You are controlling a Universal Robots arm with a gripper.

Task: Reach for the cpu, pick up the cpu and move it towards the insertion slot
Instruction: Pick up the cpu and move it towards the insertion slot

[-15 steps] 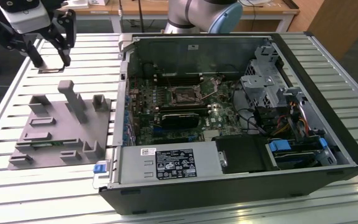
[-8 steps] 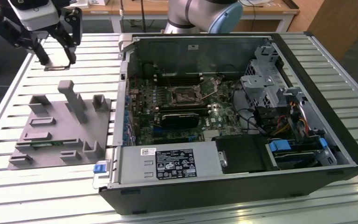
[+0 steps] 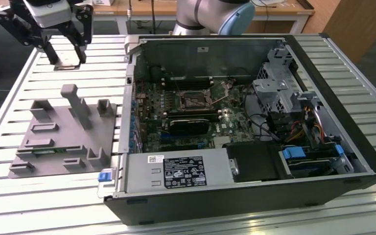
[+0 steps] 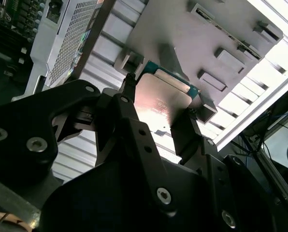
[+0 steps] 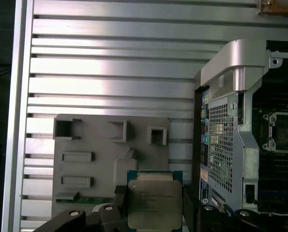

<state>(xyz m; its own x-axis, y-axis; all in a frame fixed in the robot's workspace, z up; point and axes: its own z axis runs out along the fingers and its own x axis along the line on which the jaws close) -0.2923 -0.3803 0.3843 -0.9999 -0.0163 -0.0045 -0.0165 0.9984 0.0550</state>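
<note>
The gripper (image 3: 67, 62) hangs in the air above the slatted aluminium table (image 3: 18, 88), beyond the far end of the grey moulded tray (image 3: 64, 132) and to the exterior view's left of the open computer case (image 3: 344, 122). In both wrist views its black fingers (image 4: 190, 133) are closed on the cpu (image 5: 153, 197), pinching the chip by two opposite edges so that it sits lifted clear of the tray. The silvery metal face carries several lines of fine etched print, too small to make out. A white label with dark print lies on the power supply (image 3: 178, 171) at the near side of the case. The insertion slot (image 3: 195, 100), dark-centred in a shiny frame, sits on the motherboard (image 3: 175, 105), well apart from the gripper
</note>
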